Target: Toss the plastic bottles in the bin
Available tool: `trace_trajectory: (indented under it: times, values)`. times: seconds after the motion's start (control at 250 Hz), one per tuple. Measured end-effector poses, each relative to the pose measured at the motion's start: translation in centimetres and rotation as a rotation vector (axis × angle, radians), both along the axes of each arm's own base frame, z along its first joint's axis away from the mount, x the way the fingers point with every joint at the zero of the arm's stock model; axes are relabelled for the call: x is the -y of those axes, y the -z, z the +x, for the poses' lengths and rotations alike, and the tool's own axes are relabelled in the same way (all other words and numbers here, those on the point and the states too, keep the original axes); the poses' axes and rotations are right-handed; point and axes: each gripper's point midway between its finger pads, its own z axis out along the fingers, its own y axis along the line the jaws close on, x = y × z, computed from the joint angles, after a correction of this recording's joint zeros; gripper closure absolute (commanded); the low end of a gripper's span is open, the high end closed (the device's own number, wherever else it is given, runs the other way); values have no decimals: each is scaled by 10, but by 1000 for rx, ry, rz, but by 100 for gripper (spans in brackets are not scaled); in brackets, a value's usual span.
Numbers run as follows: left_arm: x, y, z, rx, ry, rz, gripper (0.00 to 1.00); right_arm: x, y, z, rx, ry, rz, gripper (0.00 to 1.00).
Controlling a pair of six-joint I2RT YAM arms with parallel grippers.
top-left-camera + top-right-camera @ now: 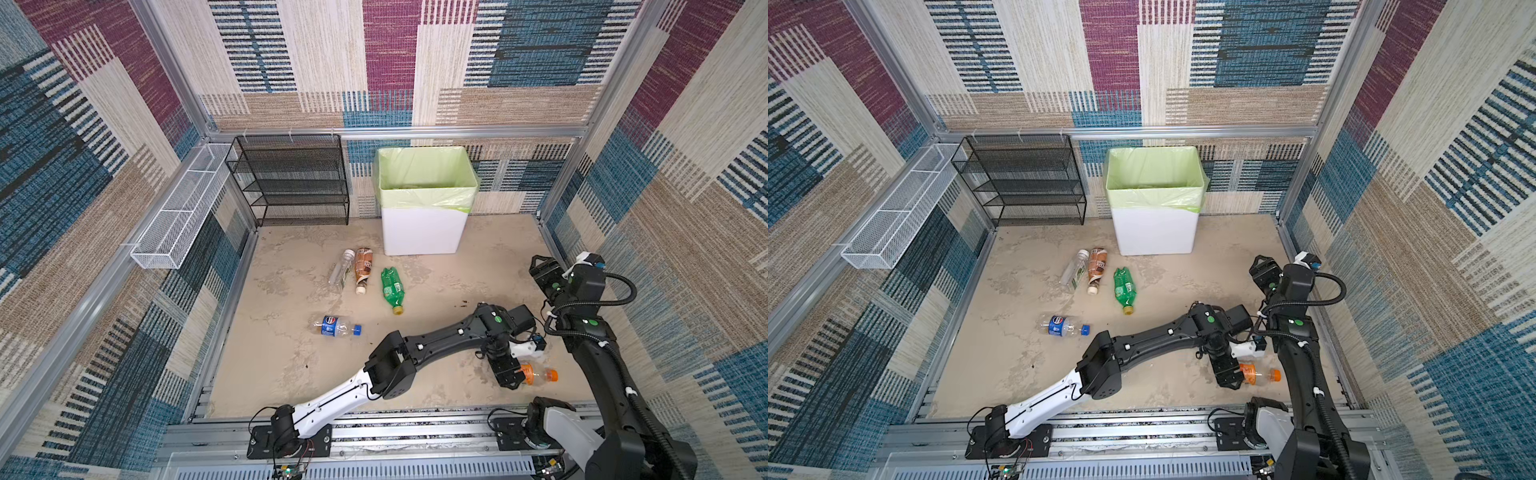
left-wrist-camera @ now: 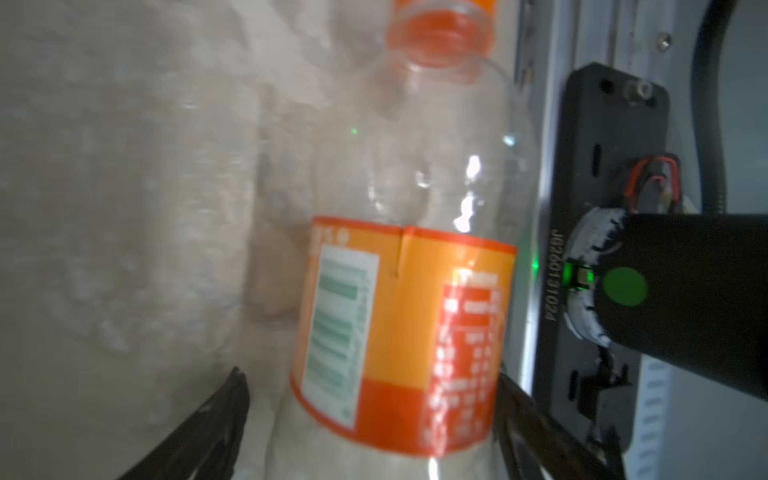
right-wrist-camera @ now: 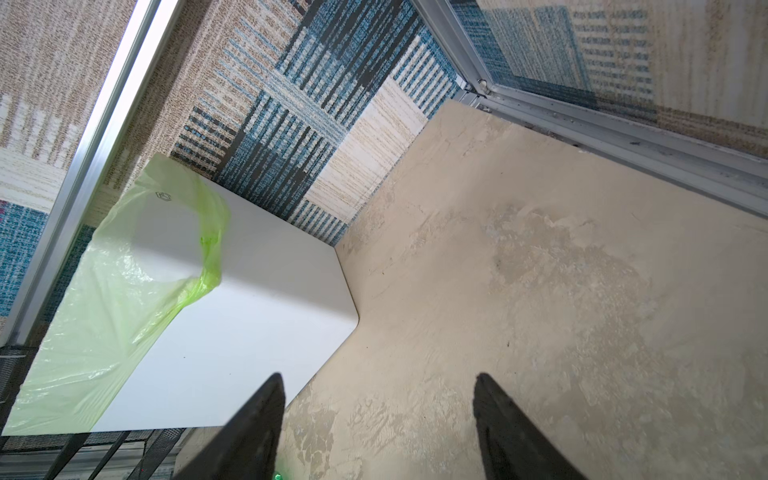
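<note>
1. Filling the left wrist view, an orange-labelled bottle lies nearest: clear plastic, empty-looking, with an orange cap and an orange-and-red label that carries a white panel of print. It rests on its side on the tabletop, well apart from the bin, out beyond its front right corner.
2. The left end effector straddles the bottle's labelled middle with its jaws open. One finger sits against or just beside the label, and a gap shows at the other. The label band looks like the straightest, firmest part to squeeze, which likely explains the placement.
3. The right end effector hangs open and empty, raised near the bin's right side. It is seemingly parked there to stay clear of the left arm, which reaches across.
4. Four more bottles lie on their sides before the bin's front wall. A clear bottle and a brown bottle lie side by side just off its front left corner. A green bottle lies near them, and a blue-labelled bottle lies farther out.
5. The bin is tall and white, with a pale green bag folded over its rim. What lies inside is too dim to tell.
</note>
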Motion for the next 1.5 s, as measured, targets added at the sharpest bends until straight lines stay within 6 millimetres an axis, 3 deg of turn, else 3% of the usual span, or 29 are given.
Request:
trace_trajectory:
  times: [0.068, 0.252, 0.54, 0.776, 0.868, 0.98, 1.128, 1.296, 1.5]
  values:
    - [-2, 0, 9, -3, -36, -4, 12, 0, 1, 0, -2, 0, 0, 28]
    - [2, 0, 7, -1, -36, -22, 29, 0, 4, 0, -9, 1, 5, 28]
    - [-3, -10, 12, -10, -41, -54, 45, 0, 6, -2, -14, 1, -3, 29]
    - [-16, -8, 28, -12, -74, -43, 50, -1, 18, -5, -56, -7, -11, 28]
    - [-33, -5, 44, -14, -115, -25, 50, -1, 21, -6, -67, -11, -19, 29]
    - [-69, 0, 67, -21, -199, 9, 50, -1, 27, -6, -88, -18, -24, 29]
    - [-119, -13, 98, 15, -322, 27, 49, -2, 35, -4, -112, -27, -18, 30]
    - [-160, -54, 123, 93, -437, -29, 49, -5, 43, -1, -137, -49, -19, 30]
    - [-210, -127, 157, 251, -600, -185, 49, -24, 34, 12, -138, -137, -87, 30]
